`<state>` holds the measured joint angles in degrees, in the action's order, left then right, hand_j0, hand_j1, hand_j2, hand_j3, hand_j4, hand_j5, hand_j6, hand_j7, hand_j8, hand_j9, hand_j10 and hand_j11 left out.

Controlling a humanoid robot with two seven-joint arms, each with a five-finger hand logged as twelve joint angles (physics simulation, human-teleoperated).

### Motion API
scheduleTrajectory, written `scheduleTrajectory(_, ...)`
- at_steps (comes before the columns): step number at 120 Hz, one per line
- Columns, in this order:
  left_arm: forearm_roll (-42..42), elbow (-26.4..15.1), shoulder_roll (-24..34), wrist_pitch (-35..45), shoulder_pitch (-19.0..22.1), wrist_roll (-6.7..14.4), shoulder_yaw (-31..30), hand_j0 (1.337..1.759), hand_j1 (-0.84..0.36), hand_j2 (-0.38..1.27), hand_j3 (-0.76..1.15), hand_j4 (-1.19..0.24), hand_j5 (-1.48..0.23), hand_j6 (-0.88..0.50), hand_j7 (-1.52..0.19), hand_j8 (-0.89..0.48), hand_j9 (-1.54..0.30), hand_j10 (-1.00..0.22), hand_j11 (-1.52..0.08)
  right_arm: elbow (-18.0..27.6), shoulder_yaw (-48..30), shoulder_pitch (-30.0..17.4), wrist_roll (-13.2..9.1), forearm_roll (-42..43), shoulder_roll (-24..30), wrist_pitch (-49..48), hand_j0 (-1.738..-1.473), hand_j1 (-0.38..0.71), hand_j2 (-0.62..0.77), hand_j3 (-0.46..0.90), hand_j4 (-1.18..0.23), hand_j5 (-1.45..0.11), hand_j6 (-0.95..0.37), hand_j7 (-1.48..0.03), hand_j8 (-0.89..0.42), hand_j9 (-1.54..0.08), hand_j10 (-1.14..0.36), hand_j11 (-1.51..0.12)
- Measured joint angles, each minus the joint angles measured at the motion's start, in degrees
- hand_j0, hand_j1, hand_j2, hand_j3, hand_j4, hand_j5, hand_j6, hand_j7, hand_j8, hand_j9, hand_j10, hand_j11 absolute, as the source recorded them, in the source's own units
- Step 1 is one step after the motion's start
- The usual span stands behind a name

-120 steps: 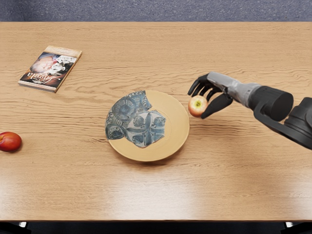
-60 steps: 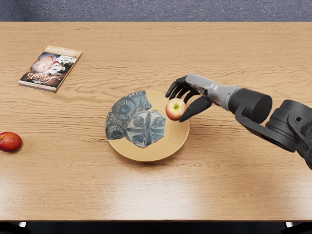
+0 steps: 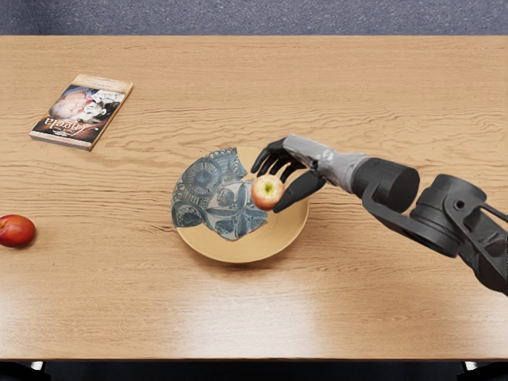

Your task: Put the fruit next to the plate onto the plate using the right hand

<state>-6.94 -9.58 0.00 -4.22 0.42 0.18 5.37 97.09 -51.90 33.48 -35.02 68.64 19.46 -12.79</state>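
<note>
Wooden table (image 3: 357, 79) carries a plate (image 3: 238, 252); right hand (image 3: 292, 161) grips the apple (image 3: 267, 190) over it; dropped early, it could roll off.

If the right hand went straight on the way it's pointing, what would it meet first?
Probably the blue-patterned part of the round tan plate, just left of the right hand gripping the red-yellow apple. Height is unclear, so it might pass above.

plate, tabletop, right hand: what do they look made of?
Plate: likely glazed ceramic, tan with a blue-grey patterned patch.
Table: wood or veneer, visible grain, soft sheen near the front.
Right hand: dark plastic-looking fingers, grey metallic-looking back, gripping the apple.
</note>
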Motion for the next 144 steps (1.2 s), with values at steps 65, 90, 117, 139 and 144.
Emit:
scheduleTrajectory(65, 0.0, 0.0, 0.0, 0.0, 0.0, 0.0, 0.0, 1.658, 0.34, 0.0, 0.0, -0.01, -0.01, -0.01, -0.01, -0.01, -0.01, -0.01, -0.01, -1.3, 2.8, -0.5, 0.0, 0.2, -1.5, 0.8, -1.658, 0.19, 0.15, 0.0, -0.51, -0.68, -0.48, -0.67, -0.44, -0.68, -0.51, -0.68)
scheduleTrajectory(90, 0.0, 0.0, 0.0, 0.0, 0.0, 0.0, 0.0, 1.658, 0.34, 0.0, 0.0, -0.01, -0.01, -0.01, -0.01, -0.01, -0.01, -0.01, -0.01, -1.4, 0.9, -0.4, 0.0, -0.3, -1.1, 0.0, -1.658, -0.07, 0.04, 0.0, -0.26, -0.34, -0.25, -0.34, -0.23, -0.34, -0.26, -0.34)
scheduleTrajectory(117, 0.0, 0.0, 0.0, 0.0, 0.0, 0.0, 0.0, 1.658, 0.34, 0.0, 0.0, -0.01, -0.01, -0.01, -0.01, -0.01, -0.01, -0.01, -0.01, -3.9, -9.7, -0.2, 0.0, -13.7, 3.8, -9.9, -1.658, -0.25, 0.01, 0.0, -0.09, -0.12, -0.09, -0.12, -0.08, -0.12, -0.09, -0.12)
scheduleTrajectory(139, 0.0, 0.0, 0.0, 0.0, -0.1, 0.0, 0.0, 1.658, 0.34, 0.0, 0.0, -0.01, -0.01, -0.01, -0.01, -0.01, -0.01, -0.01, -0.01, -12.4, -16.6, -0.1, 0.0, -28.9, 7.8, -19.3, -1.658, -0.31, 0.01, 0.0, -0.04, -0.05, -0.04, -0.05, -0.03, -0.05, -0.04, -0.05)
scheduleTrajectory(144, 0.0, 0.0, 0.0, 0.0, -0.1, 0.0, 0.1, 1.658, 0.34, 0.0, 0.0, -0.01, -0.01, -0.01, -0.01, -0.01, -0.01, -0.01, -0.01, -14.6, -17.2, -0.1, 0.0, -31.1, 9.2, -20.3, -1.658, -0.32, 0.0, 0.0, -0.03, -0.04, -0.03, -0.04, -0.03, -0.04, -0.03, -0.04)
